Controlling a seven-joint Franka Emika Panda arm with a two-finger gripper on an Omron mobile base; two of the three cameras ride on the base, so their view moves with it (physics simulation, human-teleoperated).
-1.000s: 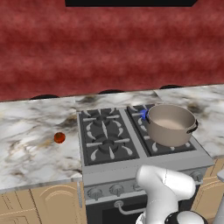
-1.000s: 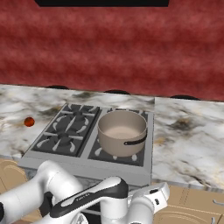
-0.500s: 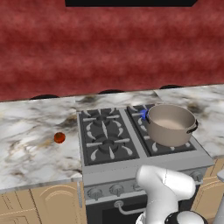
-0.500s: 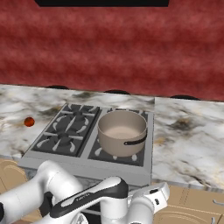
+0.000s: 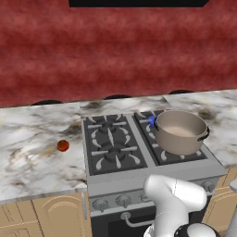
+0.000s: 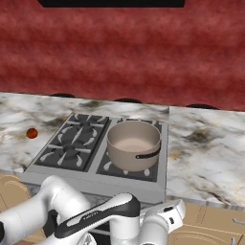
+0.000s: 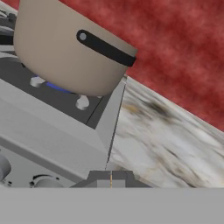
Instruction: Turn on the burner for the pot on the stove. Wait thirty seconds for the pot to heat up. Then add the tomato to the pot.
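The pot (image 5: 180, 132) stands on the right front of the stove (image 5: 139, 178), its pale inside bare. A small blue flame marks the burner (image 5: 152, 120) at its left rear edge. In the hand view the pot (image 7: 65, 48) looms close with one dark handle, and the burner's blue glow (image 7: 54, 86) shows under it. The tomato (image 5: 63, 146) lies on the counter left of the stove, far from the arm, and appears again as a small red ball (image 6: 32, 133). My gripper (image 7: 110, 177) is shut on nothing, low before the stove's front right corner (image 6: 158, 186).
Marble counter (image 5: 28, 162) runs on both sides of the stove, wider on the right (image 6: 206, 158). Unlit burners (image 5: 111, 152) fill the cooktop's left half. Knobs (image 5: 123, 200) line the front panel above a bar handle. Wooden cabinets (image 5: 55, 213) sit below, a red wall behind.
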